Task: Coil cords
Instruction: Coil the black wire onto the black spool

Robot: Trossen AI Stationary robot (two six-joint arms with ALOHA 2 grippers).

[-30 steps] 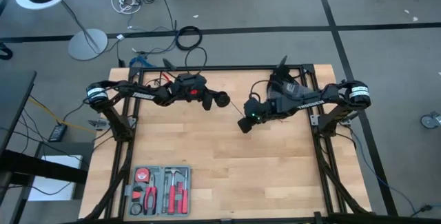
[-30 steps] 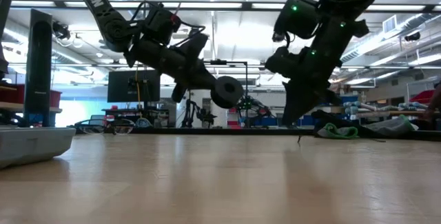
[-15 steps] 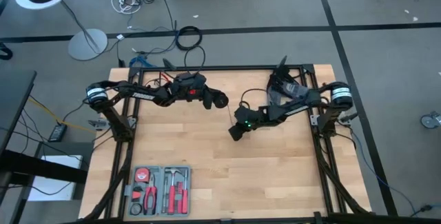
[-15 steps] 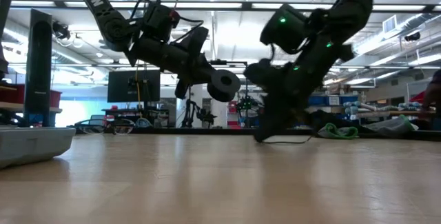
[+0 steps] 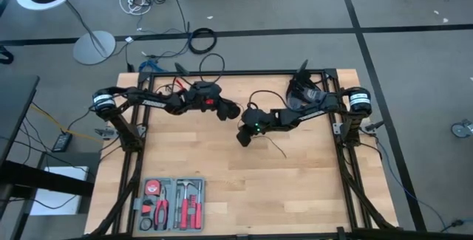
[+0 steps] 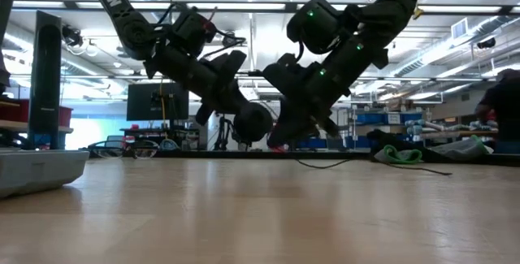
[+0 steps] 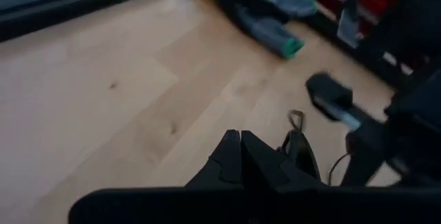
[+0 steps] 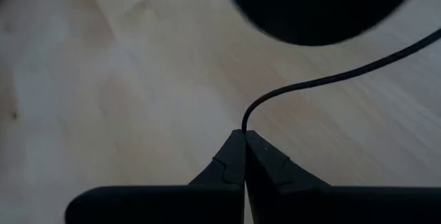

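Observation:
The thin black cord runs between my two grippers over the middle of the wooden table. My right gripper is shut on it, slanting down just above the wood. From there the cord curves toward my left gripper, and a loose stretch lies on the boards. My left gripper is shut close beside it, with the round black puck at its fingertips. My left gripper is shut with the puck right at its tips. In its wrist view a dark shape and a small cord loop sit beside the fingers. Which part is pinched, I cannot tell. The puck hangs clear of the table. My right gripper pinches a single strand of the cord between its two fingertips, slanting down from the table's right side. The strand leaves the tips in a slack curve toward the puck.
A grey tool tray with pliers and a tape measure stands at the near left corner. Dark frame rails run along the table's sides. Bare wood lies in front of both grippers. A person stands in the room beyond.
My right gripper has travelled toward the table's left edge, rolling as it went. It has stayed shut on the cord and has ended close beside the left gripper. A stretch of cord now trails on the wood behind it. The puck has sunk slightly.

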